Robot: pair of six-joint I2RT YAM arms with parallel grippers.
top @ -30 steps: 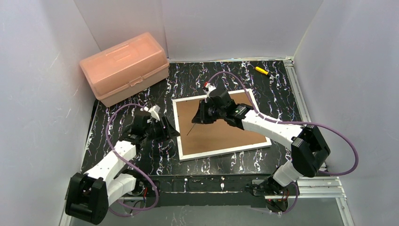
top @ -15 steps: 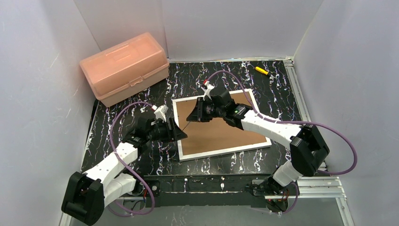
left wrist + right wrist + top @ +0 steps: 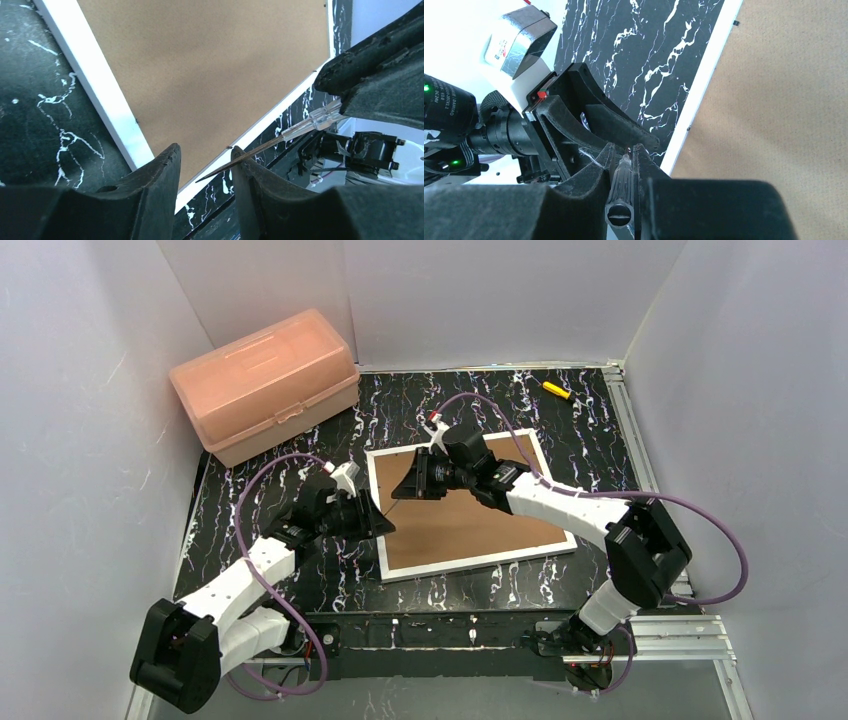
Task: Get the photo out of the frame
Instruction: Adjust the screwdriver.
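The right gripper [image 3: 623, 150] jaws clamp a screwdriver [image 3: 300, 129]; the left gripper [image 3: 205, 155] (jaws apart) has advanced to the frame [image 3: 100, 85], at its left edge.

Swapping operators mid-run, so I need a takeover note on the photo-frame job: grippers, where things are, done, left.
The right gripper is shut on a clear-handled screwdriver, held over the frame edge nearest the left arm.
The left gripper is open, facing it; the screwdriver tip sits between its fingers, unclamped.
The frame lies face down on the table, brown backing board up and in place.
The photo is not visible, presumably underneath the board.
Done: nothing opened yet.
Left: free the backing board, lift it, take out the photo.
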